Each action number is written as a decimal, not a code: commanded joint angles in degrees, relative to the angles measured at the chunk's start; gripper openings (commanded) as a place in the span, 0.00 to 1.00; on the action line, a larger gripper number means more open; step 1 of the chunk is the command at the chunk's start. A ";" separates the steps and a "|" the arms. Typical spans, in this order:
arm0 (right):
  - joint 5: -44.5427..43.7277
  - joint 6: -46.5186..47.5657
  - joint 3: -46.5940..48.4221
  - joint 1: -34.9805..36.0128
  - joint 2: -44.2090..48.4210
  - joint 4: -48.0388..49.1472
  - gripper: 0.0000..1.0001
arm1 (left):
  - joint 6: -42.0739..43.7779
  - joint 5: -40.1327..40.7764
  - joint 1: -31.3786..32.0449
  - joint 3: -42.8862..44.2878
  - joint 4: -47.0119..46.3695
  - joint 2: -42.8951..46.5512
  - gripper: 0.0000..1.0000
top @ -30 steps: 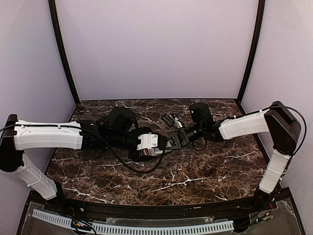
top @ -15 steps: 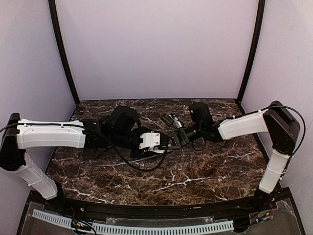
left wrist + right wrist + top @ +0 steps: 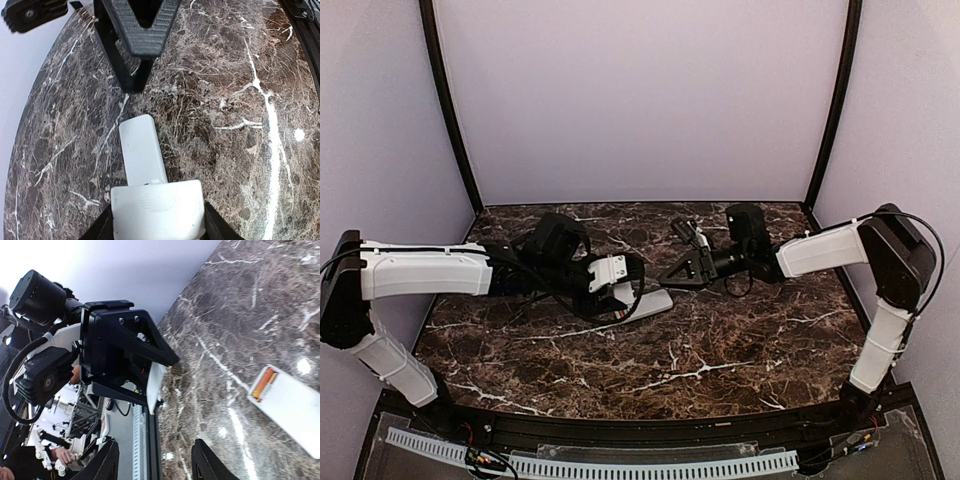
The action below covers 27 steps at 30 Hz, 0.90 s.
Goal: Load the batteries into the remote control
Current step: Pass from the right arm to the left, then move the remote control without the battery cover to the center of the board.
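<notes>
Cover-fitting looks like the step in hand. The left fingers (image 3: 101, 231) are clamped on the small white battery cover (image 3: 157, 210), held near the battery end of the remote control (image 3: 141, 150), which lies flat on the marble desk (image 3: 225, 75). The batteries (image 3: 263, 382) sit side by side in its open bay (apparently seated). The cover should be squared to the bay, lowered flat, then slid home. The right fingers (image 3: 107, 460) hang apart and empty, and could brace the remote's far end.

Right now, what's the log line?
left claw: shut on white piece | right claw: open | batteries: in remote on table
</notes>
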State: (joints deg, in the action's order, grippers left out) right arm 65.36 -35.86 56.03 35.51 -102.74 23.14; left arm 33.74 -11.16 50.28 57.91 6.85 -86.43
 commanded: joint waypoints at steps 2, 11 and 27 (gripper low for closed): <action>-4.64 2.64 0.03 -1.76 -0.33 -1.00 0.44 | -6.80 -1.19 -2.66 -1.80 0.09 -1.71 0.31; -4.25 1.48 3.24 -1.76 -5.59 1.39 0.34 | -11.24 -1.00 -5.36 -0.58 -0.08 -9.27 0.32; -3.36 -0.33 5.36 -1.45 -12.22 3.42 0.13 | -9.60 -0.25 -6.07 8.37 10.07 -18.42 0.34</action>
State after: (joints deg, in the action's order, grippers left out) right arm 61.69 -35.33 59.90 33.50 -113.56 24.03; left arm 23.59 -11.40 44.71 63.88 11.99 -103.85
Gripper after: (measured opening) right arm 0.145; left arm 0.511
